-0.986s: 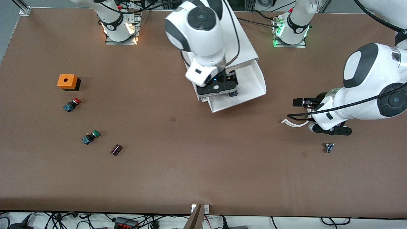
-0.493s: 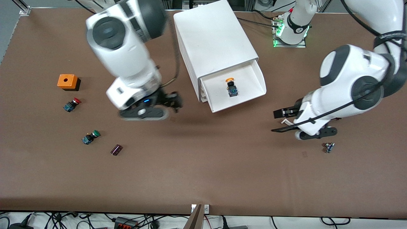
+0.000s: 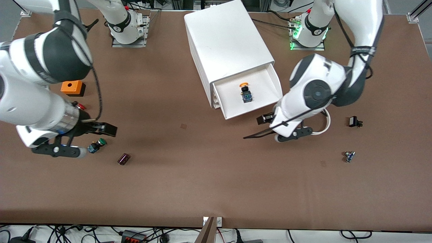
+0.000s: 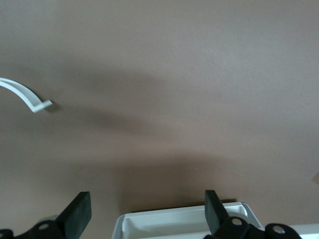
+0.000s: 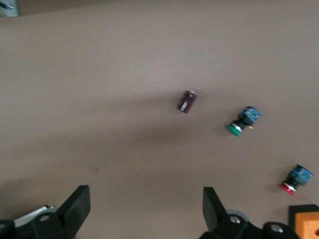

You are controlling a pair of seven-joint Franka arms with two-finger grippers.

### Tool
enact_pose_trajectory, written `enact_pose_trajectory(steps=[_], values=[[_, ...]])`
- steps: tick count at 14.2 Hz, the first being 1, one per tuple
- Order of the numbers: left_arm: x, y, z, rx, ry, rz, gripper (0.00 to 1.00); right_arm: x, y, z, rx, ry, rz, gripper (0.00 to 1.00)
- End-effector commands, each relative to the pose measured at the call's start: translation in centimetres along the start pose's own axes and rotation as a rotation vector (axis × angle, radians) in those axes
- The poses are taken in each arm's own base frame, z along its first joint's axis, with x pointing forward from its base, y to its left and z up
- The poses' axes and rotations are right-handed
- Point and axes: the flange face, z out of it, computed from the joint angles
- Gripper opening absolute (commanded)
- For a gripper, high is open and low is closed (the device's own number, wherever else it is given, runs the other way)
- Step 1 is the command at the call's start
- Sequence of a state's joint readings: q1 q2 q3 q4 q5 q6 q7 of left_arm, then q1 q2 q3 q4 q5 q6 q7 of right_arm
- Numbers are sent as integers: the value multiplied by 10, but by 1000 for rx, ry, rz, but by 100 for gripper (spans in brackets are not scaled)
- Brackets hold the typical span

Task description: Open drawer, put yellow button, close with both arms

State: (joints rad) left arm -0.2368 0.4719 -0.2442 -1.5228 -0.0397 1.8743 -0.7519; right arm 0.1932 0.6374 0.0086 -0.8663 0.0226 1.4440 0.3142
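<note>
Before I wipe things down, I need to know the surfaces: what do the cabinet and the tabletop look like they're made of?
The cabinet looks like smooth white plastic: uniform colour, thin walls on its open drawer. The tabletop looks like a matte brown mat, perhaps rubber or felt: no glare, faint scuffs.

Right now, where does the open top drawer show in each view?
Front view: drawer pulled out of the cabinet, yellow button inside.
Left wrist view: its rim shows under the open left hand.
Right wrist view: a sliver of its white edge shows at the lower left.
Shared landmark: white curved strip, front and left wrist views.
</note>
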Motion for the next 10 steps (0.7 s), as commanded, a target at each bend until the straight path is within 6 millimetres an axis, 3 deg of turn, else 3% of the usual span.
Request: enact_pose_trajectory(steps=[1, 3, 5, 7, 10], values=[[-20, 0, 11, 6, 39, -22, 100, -5, 21, -3, -14, -48, 6, 100], [-40, 9, 24, -14, 52, -38, 100, -5, 48, -10, -10, -48, 42, 100], [-54, 11, 28, -6, 47, -31, 100, -16, 87, -5, -5, -75, 95, 100], [-67, 11, 31, 7, 41, -17, 100, -30, 107, -23, 4, -9, 86, 100], [-97, 23, 46, 27, 6, 34, 100, -47, 153, -43, -9, 53, 55, 100]])
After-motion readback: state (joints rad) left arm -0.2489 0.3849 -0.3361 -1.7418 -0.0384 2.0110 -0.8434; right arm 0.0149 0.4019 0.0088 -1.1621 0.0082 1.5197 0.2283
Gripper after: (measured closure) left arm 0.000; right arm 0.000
